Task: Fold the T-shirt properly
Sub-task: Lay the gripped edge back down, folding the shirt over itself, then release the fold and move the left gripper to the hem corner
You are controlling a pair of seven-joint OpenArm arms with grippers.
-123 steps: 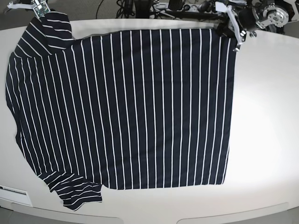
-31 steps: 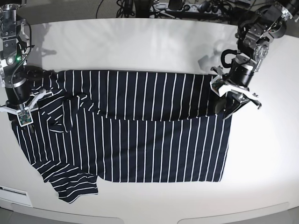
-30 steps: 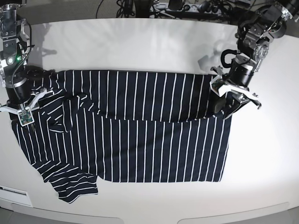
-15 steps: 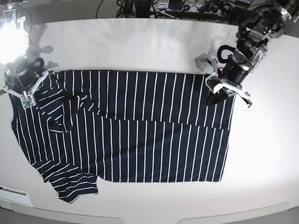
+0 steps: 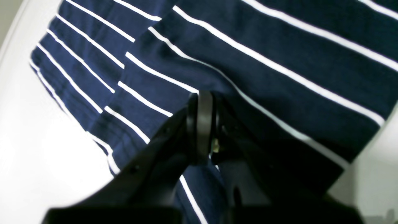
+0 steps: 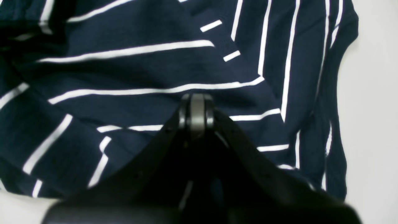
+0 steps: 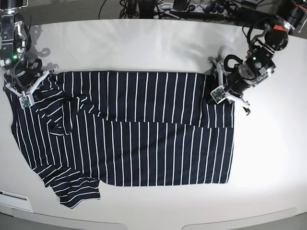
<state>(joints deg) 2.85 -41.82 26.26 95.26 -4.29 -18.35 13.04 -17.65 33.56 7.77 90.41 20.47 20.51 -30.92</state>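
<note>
My left gripper (image 7: 214, 95) has its jaws pressed together with cloth between them, right of centre in the base view, at the folded upper edge of the T-shirt (image 7: 144, 129). My right gripper (image 7: 24, 99), at the left edge of that frame, is likewise pressed closed on the cloth, at the rumpled sleeve end. The T-shirt lies across the middle of the white table (image 7: 144, 43), its far long side laid over toward the near side, with the near sleeve sticking out at lower left. To do the next fold well, I judge I should first smooth the bunched cloth at the left, then pinch both layers at matching corners so the edges meet squarely.
</note>
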